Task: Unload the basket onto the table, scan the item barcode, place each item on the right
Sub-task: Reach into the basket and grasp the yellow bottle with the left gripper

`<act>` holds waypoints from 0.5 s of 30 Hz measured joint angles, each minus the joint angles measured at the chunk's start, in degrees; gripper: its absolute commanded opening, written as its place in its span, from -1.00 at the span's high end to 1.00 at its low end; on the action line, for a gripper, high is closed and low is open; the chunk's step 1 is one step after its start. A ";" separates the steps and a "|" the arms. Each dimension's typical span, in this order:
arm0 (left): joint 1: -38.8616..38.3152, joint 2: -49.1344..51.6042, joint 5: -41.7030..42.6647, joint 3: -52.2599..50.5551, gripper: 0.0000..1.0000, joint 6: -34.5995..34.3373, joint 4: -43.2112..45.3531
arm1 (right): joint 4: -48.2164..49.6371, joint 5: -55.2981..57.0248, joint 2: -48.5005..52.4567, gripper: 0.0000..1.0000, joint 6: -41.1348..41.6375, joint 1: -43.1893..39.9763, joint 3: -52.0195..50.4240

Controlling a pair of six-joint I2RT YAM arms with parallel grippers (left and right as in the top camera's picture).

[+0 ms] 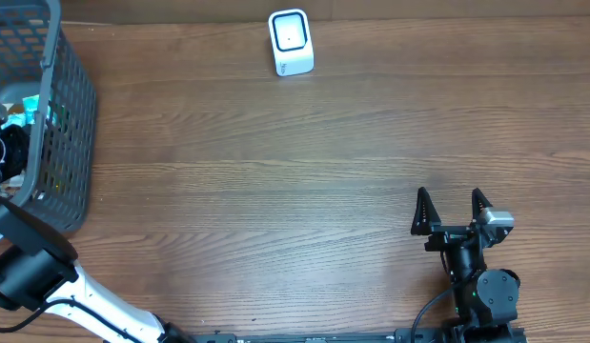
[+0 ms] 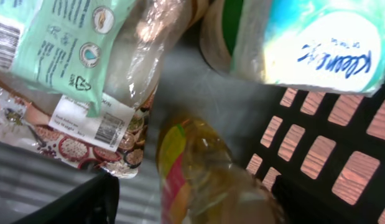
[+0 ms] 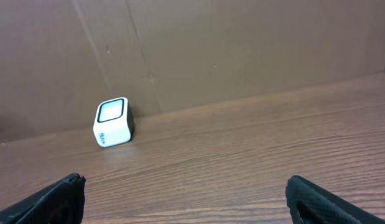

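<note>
Left hand [image 2: 192,202] open around bottle [image 2: 195,155] in basket [image 1: 71,124].
You see its jaws spread either side of the yellow-liquid bottle, a gap showing; right hand [image 1: 452,211] stands open, well apart from the barcode scanner [image 1: 291,43] on the tabletop [image 1: 275,191].

- Table [image 1: 304,162] was wood-grain, matt and smooth.
- Basket [image 1: 71,114] was grey plastic mesh, matt.
- Scanner [image 1: 291,43] had a white plastic shell, slightly glossy, with a dark shiny window.
- Bottle [image 2: 198,174] was clear glossy plastic.
- Green pouch [image 2: 61,43] was glossy film.
- Tissue pack [image 2: 323,43] had a thin shiny plastic wrap.
</note>
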 measured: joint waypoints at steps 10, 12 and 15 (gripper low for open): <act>-0.02 0.13 0.68 0.13 -0.18 -1.46 -0.20 | 0.00 -0.02 0.00 -1.00 0.00 0.00 0.00; -0.02 0.13 0.81 0.15 -0.05 -1.70 -0.22 | 0.04 0.00 0.00 -1.00 0.02 0.00 0.00; -0.02 0.20 0.74 0.68 0.10 -2.43 -0.46 | 0.00 0.00 0.00 -1.00 0.00 0.00 0.00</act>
